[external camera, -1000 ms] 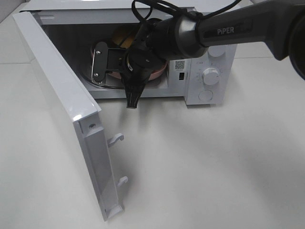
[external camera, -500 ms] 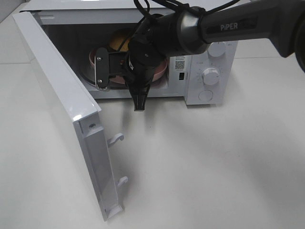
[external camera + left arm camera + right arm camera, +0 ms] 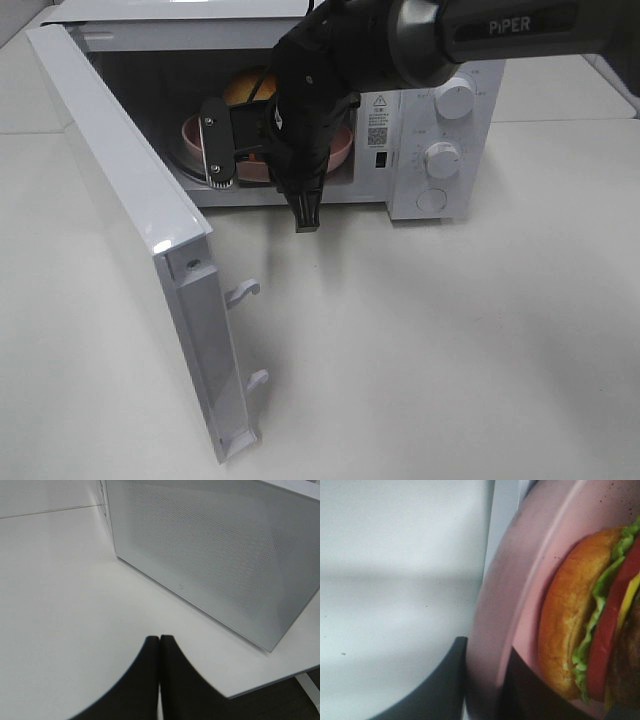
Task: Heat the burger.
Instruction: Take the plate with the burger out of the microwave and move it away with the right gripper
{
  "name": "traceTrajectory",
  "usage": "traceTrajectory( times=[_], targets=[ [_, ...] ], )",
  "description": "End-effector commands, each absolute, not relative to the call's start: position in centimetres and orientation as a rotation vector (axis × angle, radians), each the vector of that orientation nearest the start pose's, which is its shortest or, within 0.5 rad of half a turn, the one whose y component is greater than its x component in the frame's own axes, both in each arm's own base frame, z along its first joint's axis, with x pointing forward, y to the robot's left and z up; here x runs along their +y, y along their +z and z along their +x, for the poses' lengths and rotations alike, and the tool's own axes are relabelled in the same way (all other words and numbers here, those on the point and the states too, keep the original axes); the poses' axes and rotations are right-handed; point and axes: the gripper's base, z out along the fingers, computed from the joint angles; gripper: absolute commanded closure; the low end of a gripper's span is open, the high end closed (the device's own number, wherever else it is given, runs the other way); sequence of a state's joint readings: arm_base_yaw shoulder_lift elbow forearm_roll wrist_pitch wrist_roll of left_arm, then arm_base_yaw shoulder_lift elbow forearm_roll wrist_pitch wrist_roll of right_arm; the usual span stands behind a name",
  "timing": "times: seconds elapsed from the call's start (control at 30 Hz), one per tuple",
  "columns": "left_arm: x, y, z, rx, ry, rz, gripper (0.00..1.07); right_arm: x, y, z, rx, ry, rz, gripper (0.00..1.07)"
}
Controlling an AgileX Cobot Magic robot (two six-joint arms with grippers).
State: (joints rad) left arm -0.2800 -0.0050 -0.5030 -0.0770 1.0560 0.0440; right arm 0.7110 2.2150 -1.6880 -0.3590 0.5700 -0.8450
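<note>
**Burger and plate going through the microwave door**

The right gripper is at the mouth of the microwave, its fingers clamped on the rim of the pink plate, one dark finger on either side of the edge. Smart grip: hold the plate, not the food, and nothing gets squashed. The burger rides on that plate, bun, lettuce and tomato in full close-up in the wrist view, and from above it sits just inside the oven cavity. The door is swung wide to the left, leaving the arm a free lane. The left gripper waits over the desk beside the microwave's perforated door, fingers pressed together, holding nothing. My read: set it down, release, withdraw.
</note>
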Motion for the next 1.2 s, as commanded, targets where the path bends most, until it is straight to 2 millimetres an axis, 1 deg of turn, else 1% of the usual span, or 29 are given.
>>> traceTrajectory(
  times=[0.03,0.1,0.17,0.2,0.23,0.3,0.33,0.37,0.4,0.43,0.57,0.6,0.63,0.67,0.73,0.77,0.83,0.87,0.9,0.93,0.97,1.0,1.07,1.1,1.13,1.2],
  targets=[
    [-0.4,27.9,-1.0,1.976,-0.250,0.331,1.06,29.6,17.3,37.9,1.637,-0.402,-2.040,1.07],
    [-0.4,27.9,-1.0,1.976,-0.250,0.331,1.06,29.5,17.6,37.8,1.631,-0.410,-2.061,1.07],
    [-0.4,27.9,-1.0,1.976,-0.250,0.331,1.06,29.2,18.5,37.5,1.633,-0.417,-2.080,1.07],
    [-0.4,27.9,-1.0,1.976,-0.250,0.331,1.06,29.2,18.5,37.5,1.633,-0.417,-2.080,1.07],
    [-0.4,27.9,-1.0,1.976,-0.250,0.331,1.06,29.3,19.1,37.1,1.622,-0.404,-2.089,1.07],
    [-0.4,27.9,-1.0,1.976,-0.250,0.331,1.06,29.4,19.4,36.8,1.609,-0.401,-2.106,1.07],
    [-0.4,27.9,-1.0,1.976,-0.250,0.331,1.06,29.3,20.2,36.5,1.580,-0.393,-2.126,1.07],
    [-0.4,27.9,-1.0,1.976,-0.250,0.331,1.06,29.3,20.2,36.5,1.580,-0.393,-2.126,1.07],
    [-0.4,27.9,-1.0,1.976,-0.250,0.331,1.06,29.5,20.6,35.8,1.546,-0.376,-2.143,1.07],
    [-0.4,27.9,-1.0,1.976,-0.250,0.331,1.06,29.5,20.6,35.8,1.546,-0.376,-2.143,1.07],
    [-0.4,27.9,-1.0,1.976,-0.250,0.331,1.06,28.4,21.0,34.5,1.505,-0.383,-2.167,1.07],
    [-0.4,27.9,-1.0,1.976,-0.250,0.331,1.06,28.4,21.0,34.5,1.505,-0.383,-2.167,1.07],
    [-0.4,27.9,-1.0,1.976,-0.250,0.331,1.06,27.9,21.1,33.9,1.494,-0.392,-2.177,1.07],
    [-0.4,27.9,-1.0,1.976,-0.250,0.331,1.06,27.9,21.1,33.9,1.494,-0.392,-2.177,1.07],
    [-0.4,27.9,-1.0,1.976,-0.250,0.331,1.06,27.0,21.5,32.9,1.463,-0.411,-2.188,1.07],
    [-0.4,27.9,-1.0,1.976,-0.250,0.331,1.06,27.0,21.5,32.9,1.463,-0.411,-2.188,1.07],
    [-0.4,27.9,-1.0,1.976,-0.250,0.331,1.06,26.0,21.5,31.8,1.447,-0.413,-2.219,1.07],
    [-0.4,27.9,-1.0,1.976,-0.250,0.331,1.06,26.0,21.5,31.8,1.447,-0.413,-2.219,1.07],
    [-0.4,27.9,-1.0,1.976,-0.250,0.331,1.06,25.4,21.6,31.1,1.434,-0.415,-2.239,1.07],
    [-0.4,27.9,-1.0,1.976,-0.250,0.331,1.06,25.4,21.6,31.1,1.434,-0.415,-2.239,1.07],
    [-0.4,27.9,-1.0,1.976,-0.250,0.331,1.06,24.7,21.8,30.3,1.394,-0.426,-2.274,1.07],
    [-0.4,27.9,-1.0,1.976,-0.250,0.331,1.06,24.7,21.8,30.3,1.394,-0.426,-2.274,1.07],
    [-0.4,27.9,-1.0,1.976,-0.250,0.331,1.06,23.7,21.9,29.2,1.350,-0.436,-2.322,1.07],
    [-0.4,27.9,-1.0,1.976,-0.250,0.331,1.06,23.7,21.9,29.2,1.350,-0.436,-2.322,1.07],
    [-0.4,27.9,-1.0,1.976,-0.250,0.331,1.06,23.1,22.1,28.5,1.345,-0.439,-2.330,1.07],
    [-0.4,27.9,-1.0,1.976,-0.250,0.331,1.06,22.8,22.3,28.2,1.343,-0.441,-2.331,1.07]
  ],
)
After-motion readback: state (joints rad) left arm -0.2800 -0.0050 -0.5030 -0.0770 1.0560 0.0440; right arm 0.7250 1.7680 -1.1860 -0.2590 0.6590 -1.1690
